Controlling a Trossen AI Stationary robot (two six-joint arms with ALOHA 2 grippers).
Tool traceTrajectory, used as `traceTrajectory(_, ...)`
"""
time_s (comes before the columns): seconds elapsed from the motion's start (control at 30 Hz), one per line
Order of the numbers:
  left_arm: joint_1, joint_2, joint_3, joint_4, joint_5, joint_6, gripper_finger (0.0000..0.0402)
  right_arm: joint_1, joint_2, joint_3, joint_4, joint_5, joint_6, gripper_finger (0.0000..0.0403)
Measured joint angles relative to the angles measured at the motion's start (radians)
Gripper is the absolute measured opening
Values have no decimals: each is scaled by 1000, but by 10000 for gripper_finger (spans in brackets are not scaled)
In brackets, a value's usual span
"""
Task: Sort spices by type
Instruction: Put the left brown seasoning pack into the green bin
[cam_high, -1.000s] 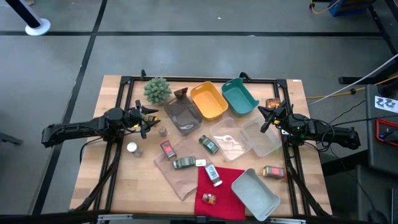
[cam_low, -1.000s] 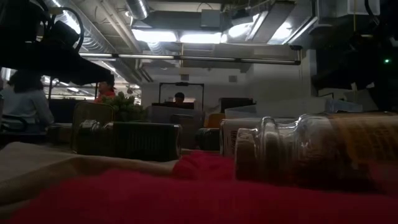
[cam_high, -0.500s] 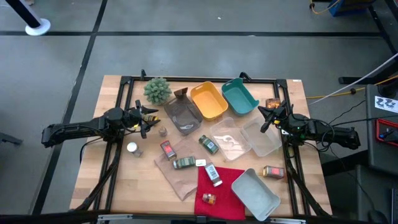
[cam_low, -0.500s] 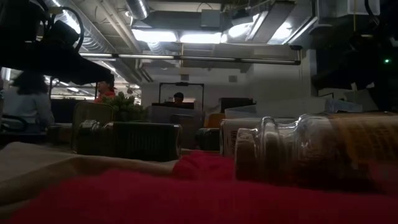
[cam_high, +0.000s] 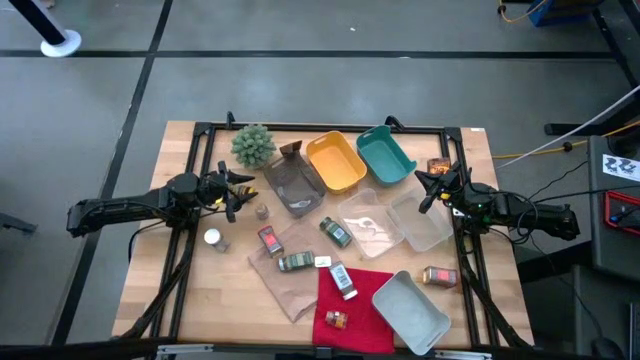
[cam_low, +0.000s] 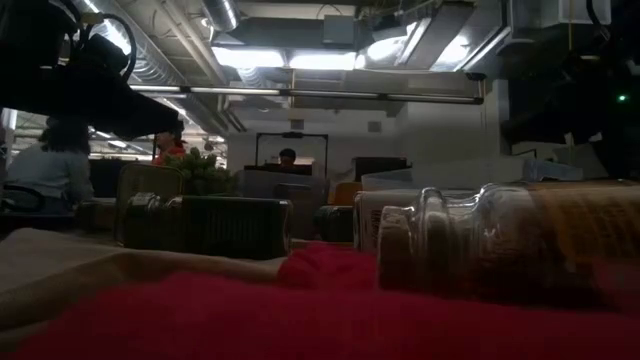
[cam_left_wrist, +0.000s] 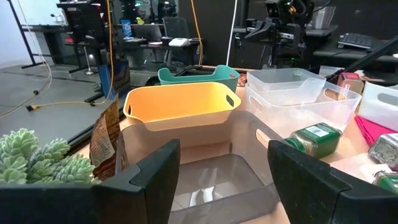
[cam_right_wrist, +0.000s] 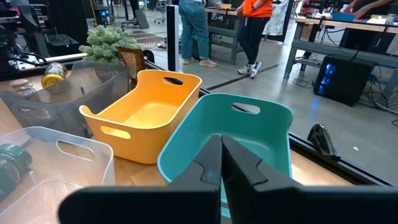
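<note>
High view: showing nothing shifting on the table across the last second. Left gripper (cam_high: 232, 190) hovering near the smoky tray (cam_high: 294, 186) and the spiky plant (cam_high: 253, 144), right gripper (cam_high: 436, 186) hanging beside the clear trays (cam_high: 420, 222). Spices lying unsorted on bare wood, brown paper (cam_high: 290, 275) and red cloth (cam_high: 345, 310): a white-capped jar (cam_high: 213, 238), a red tin (cam_high: 270, 240), a green-capped jar (cam_high: 335, 232), a dark jar (cam_high: 296, 262) on its side, a white-labelled jar (cam_high: 343, 281), a small orange jar (cam_high: 336, 319), a red tin (cam_high: 439, 276) near the right edge. Yellow tray (cam_high: 336, 160), teal tray (cam_high: 386, 155) and grey tray (cam_high: 410, 308) sitting empty. Sorting apparently not yet begun.

Low view: looking level over the red cloth (cam_low: 300, 310) at a glass jar (cam_low: 480, 240) lying close to the lens and a dark jar (cam_low: 215, 226) behind. Only change: a person (cam_low: 50, 170) in the room drifting sideways. Too dim for telling more.

Left wrist view: fingers (cam_left_wrist: 152, 180) standing wide apart over the smoky tray (cam_left_wrist: 217, 186), holding nothing, with the green-capped jar (cam_left_wrist: 314, 138) lying beyond.

Right wrist view: fingers (cam_right_wrist: 208, 165) pressing together, gripping nothing, pointing at the teal tray (cam_right_wrist: 236, 137). People (cam_right_wrist: 252, 28) standing among workbenches on a grey floor.
</note>
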Motion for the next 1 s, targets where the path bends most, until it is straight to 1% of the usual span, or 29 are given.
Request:
traceTrajectory(0.33, 0, 0, 0, 0, 0, 0, 227, 0, 0, 0, 0, 0, 1, 8)
traceTrajectory(0.43, 0, 0, 0, 0, 0, 0, 227, 0, 0, 0, 0, 1, 1, 15)
traceTrajectory(0.53, 0, 0, 0, 0, 0, -1, 227, 0, 0, 0, 0, 2, 1, 45)
traceTrajectory(0.7, 0, 0, 0, 1, 0, -1, 227, 0, 0, 0, 0, 12, 34, 118)
traceTrajectory(0.8, 0, 0, 0, 1, 0, -29, 227, 0, 0, 0, 0, 20, 37, 153)
traceTrajectory(0.9, 0, 0, 0, 11, -8, -75, 227, 0, 0, 0, 0, 19, 37, 176)
traceTrajectory(1.0, 0, 0, 0, 12, -24, -95, 227, 0, 0, 0, 1, 19, 38, 190)
